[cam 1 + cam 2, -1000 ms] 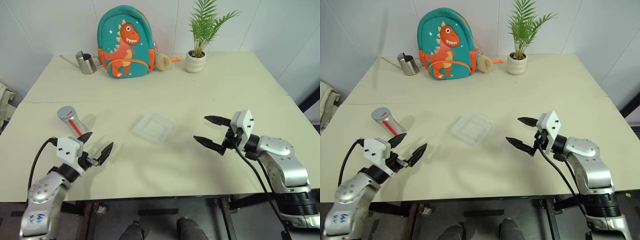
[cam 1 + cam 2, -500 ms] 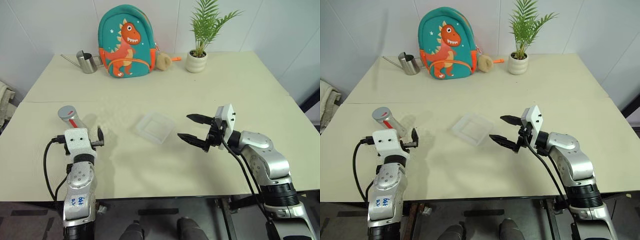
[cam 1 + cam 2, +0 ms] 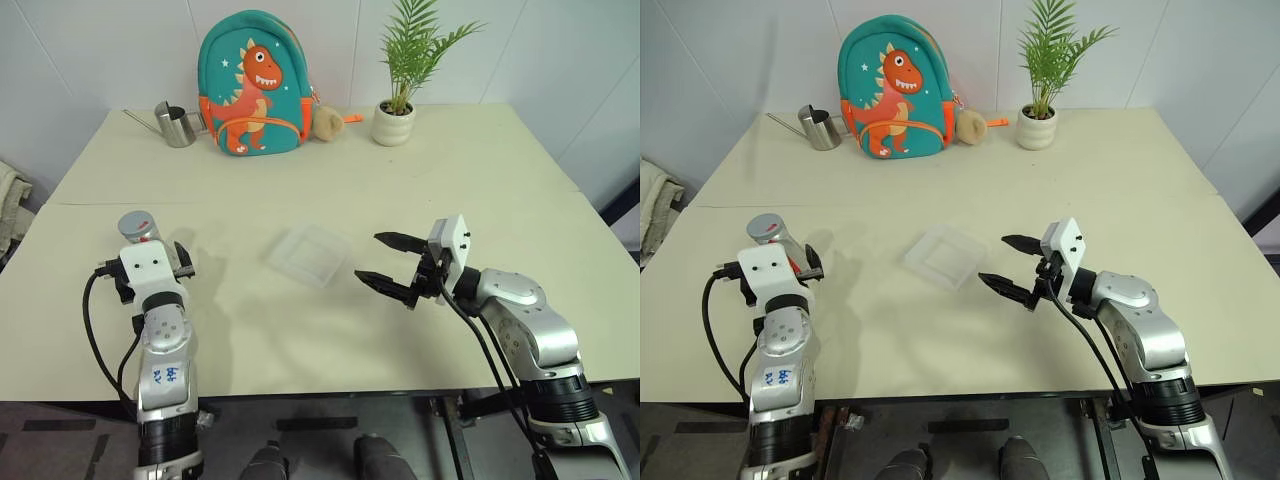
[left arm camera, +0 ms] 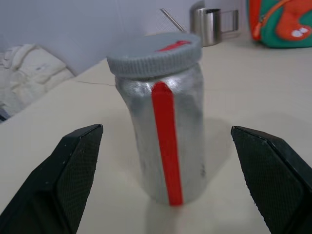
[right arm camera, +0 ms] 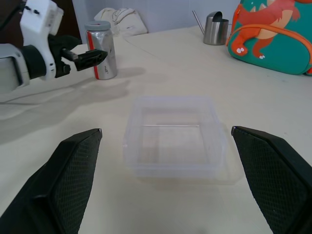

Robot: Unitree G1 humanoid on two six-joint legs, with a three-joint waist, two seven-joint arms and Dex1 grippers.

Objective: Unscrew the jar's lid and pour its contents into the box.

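Note:
The jar (image 4: 163, 141) stands upright on the table at the near left, silvery with a red stripe down its side. The grey lid (image 4: 155, 53) is on it. My left gripper (image 4: 166, 129) is open and points straight at the jar, one finger on each side with gaps, touching nothing. The box (image 3: 308, 255), a shallow clear tray, lies at the table's middle. My right gripper (image 3: 368, 257) hovers open just right of the box (image 5: 173, 100), aimed at it, with nothing between its fingers.
At the back of the table stand a teal dinosaur backpack (image 3: 250, 85), a steel watering can (image 3: 175, 122), a small plush (image 3: 323, 120) and a potted plant (image 3: 392, 120). A white cloth (image 4: 29, 80) lies off the table's left side.
My left gripper has swung round from pointing right to face the jar and moved forward to it. My right gripper shifted left toward the box, then held still.

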